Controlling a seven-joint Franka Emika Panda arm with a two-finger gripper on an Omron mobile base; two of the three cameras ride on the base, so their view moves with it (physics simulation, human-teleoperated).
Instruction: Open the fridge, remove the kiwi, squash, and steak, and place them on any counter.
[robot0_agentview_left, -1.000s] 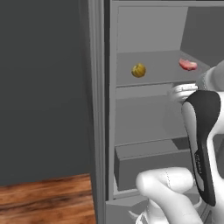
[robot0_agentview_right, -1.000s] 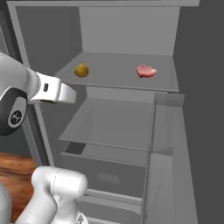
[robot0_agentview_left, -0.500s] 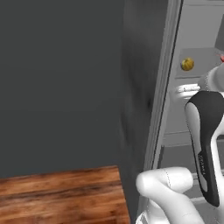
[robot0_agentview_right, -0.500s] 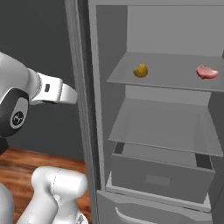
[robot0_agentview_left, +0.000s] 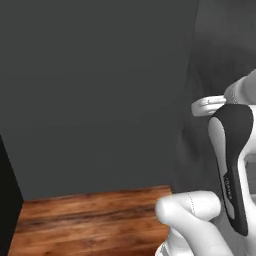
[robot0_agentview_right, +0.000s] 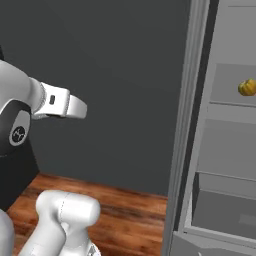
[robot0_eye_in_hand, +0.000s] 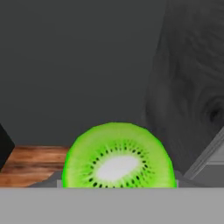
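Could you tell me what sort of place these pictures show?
Most likely a home kitchen. An open fridge with grey shelves holds a squash, a halved kiwi sits right at the gripper, and the floor is wooden boards below dark grey walls.

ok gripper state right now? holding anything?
Gripper: closed on the kiwi, whose green cut face sits right in front of the hand camera.
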